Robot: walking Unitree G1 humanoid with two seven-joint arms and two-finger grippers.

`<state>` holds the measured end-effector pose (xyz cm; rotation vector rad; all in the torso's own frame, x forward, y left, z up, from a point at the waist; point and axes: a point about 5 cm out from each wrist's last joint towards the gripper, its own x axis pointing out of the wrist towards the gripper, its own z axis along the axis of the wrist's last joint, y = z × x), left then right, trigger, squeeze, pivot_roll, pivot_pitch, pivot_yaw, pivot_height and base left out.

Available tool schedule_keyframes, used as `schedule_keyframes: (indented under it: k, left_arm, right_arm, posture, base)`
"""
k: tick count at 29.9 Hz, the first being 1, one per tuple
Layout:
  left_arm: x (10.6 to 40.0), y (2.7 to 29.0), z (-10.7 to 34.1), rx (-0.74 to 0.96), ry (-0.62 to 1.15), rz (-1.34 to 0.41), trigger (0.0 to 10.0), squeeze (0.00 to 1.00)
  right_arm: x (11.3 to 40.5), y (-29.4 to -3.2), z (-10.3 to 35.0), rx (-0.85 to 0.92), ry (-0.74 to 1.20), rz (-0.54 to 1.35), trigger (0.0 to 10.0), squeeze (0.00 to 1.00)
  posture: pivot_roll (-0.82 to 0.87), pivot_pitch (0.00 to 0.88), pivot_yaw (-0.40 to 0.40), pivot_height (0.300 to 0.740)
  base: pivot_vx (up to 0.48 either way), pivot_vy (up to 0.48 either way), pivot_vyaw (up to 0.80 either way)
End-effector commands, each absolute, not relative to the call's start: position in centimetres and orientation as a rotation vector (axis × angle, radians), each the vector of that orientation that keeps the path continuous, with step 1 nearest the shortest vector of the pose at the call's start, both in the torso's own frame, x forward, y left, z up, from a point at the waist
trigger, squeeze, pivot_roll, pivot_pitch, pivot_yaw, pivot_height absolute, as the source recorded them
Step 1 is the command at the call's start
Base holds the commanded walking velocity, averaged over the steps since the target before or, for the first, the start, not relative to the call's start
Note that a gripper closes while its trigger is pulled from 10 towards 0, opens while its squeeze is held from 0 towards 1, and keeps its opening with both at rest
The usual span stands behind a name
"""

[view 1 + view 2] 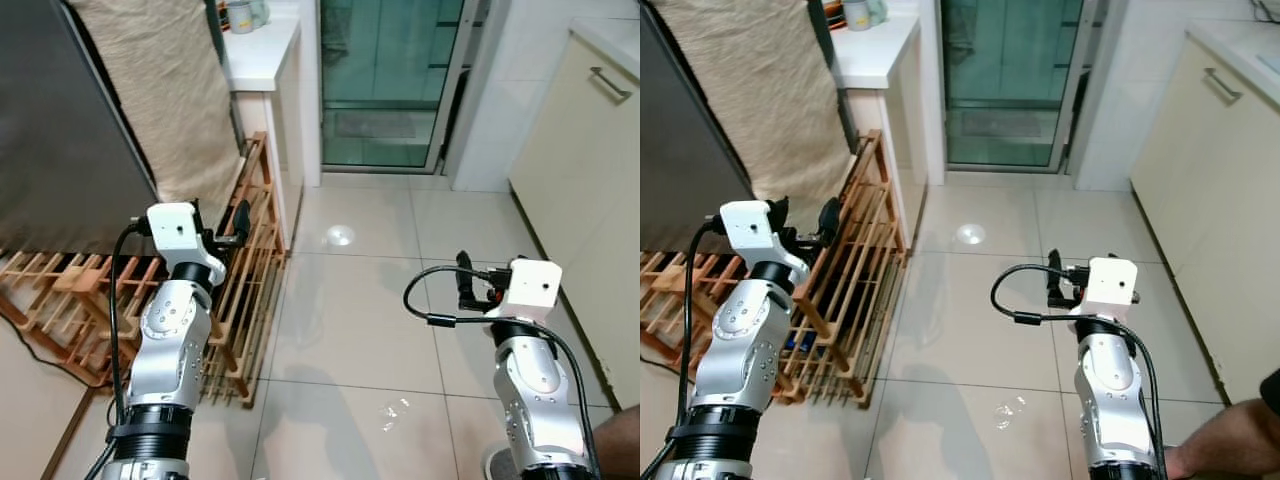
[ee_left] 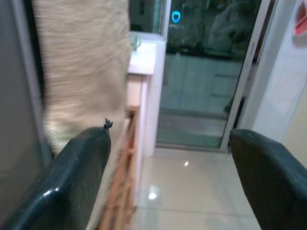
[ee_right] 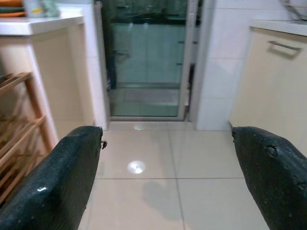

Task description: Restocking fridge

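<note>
While both our grippers hung spread and empty, the fridge (image 1: 60, 130) stood left, nearer our left gripper (image 1: 222, 222) than the right gripper (image 1: 465, 280).

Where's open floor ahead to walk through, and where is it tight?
Bare tile floor runs between the wooden rack on the left and the cream cabinet on the right, up to the glass door. Tight by the rack, beside the left gripper. Right gripper hangs over bare tile.
</note>
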<state>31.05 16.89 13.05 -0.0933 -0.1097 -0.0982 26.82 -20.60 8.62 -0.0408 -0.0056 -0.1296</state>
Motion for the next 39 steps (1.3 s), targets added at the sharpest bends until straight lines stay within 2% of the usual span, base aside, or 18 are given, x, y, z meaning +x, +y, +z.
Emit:
schedule_keyframes:
  k: [1, 11, 23, 29, 33, 35, 37, 39]
  left_arm:
    - [31.2, 17.2, 13.3, -0.051, -0.106, -0.109, 10.0, 0.0]
    - [31.3, 16.3, 13.2, -0.088, -0.109, -0.145, 10.0, 0.0]
    - [31.4, 15.6, 13.3, -0.046, -0.108, -0.166, 10.0, 0.0]
    - [31.1, 16.0, 13.6, -0.013, -0.114, -0.17, 10.0, 0.0]
    - [30.0, 15.6, 13.7, 0.057, -0.115, -0.21, 10.0, 0.0]
    - [29.1, 15.7, 14.1, -0.004, -0.128, -0.202, 10.0, 0.0]
    - [26.3, 17.1, 15.8, -0.033, -0.191, -0.192, 10.0, 0.0]
    - [25.7, 17.5, 16.0, -0.038, -0.197, -0.184, 10.0, 0.0]
  right_arm:
    - [27.2, -19.8, 8.8, -0.037, -0.01, -0.1, 10.0, 0.0]
    - [27.1, -19.7, 8.5, -0.043, 0.001, -0.092, 10.0, 0.0]
    - [27.2, -19.4, 8.0, -0.045, 0.02, -0.079, 10.0, 0.0]
    - [27.0, -19.4, 10.4, -0.096, -0.086, -0.089, 10.0, 0.0]
    - [25.7, -19.6, 11.0, -0.105, -0.104, -0.11, 10.0, 0.0]
    - [24.6, -19.9, 12.1, -0.127, -0.15, -0.146, 10.0, 0.0]
    - [21.9, -20.0, 13.9, -0.14, -0.204, -0.154, 10.0, 0.0]
    - [21.2, -19.9, 13.8, -0.144, -0.196, -0.141, 10.0, 0.0]
  posture:
    - [-0.06, 0.0, 0.045, 0.74]
    - [-0.07, 0.0, 0.046, 0.74]
    - [-0.07, 0.0, 0.05, 0.74]
    - [-0.07, 0.0, 0.05, 0.74]
    - [-0.06, 0.0, 0.049, 0.74]
    - [-0.06, 0.0, 0.051, 0.74]
    - [-0.05, 0.0, 0.046, 0.74]
    - [-0.05, 0.0, 0.044, 0.74]
  base:
    - [0.0, 0.45, 0.0]
    - [0.283, 0.372, 0.0]
    - [0.0, 0.0, 0.0]
    - [0.0, 0.0, 0.0]
    - [0.0, 0.0, 0.0]
    - [0.0, 0.0, 0.0]
    - [0.0, 0.0, 0.0]
    - [0.0, 0.0, 0.0]
